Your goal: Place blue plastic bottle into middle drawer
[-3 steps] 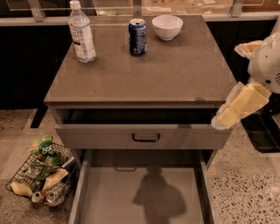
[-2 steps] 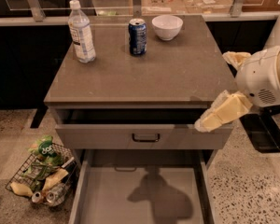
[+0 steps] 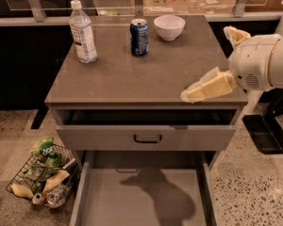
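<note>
The blue plastic bottle (image 3: 82, 32) stands upright at the back left of the brown cabinet top (image 3: 132, 79), white cap on. The middle drawer (image 3: 101, 199) is pulled out at the bottom of the view, showing its pale grey floor with the arm's shadow on it. My gripper (image 3: 205, 64) hangs over the right edge of the cabinet top, far to the right of the bottle. Its pale yellow fingers (image 3: 210, 86) are spread apart and hold nothing.
A dark blue soda can (image 3: 139, 37) and a white bowl (image 3: 169, 27) stand at the back of the top. The drawer with a black handle (image 3: 147, 138) is slightly open above the middle drawer. A wire basket of trash (image 3: 45, 175) sits on the floor to the left.
My gripper has moved left and slightly up, from beside the cabinet's right side to over the right edge of its top. The bottle, can and bowl have not moved.
</note>
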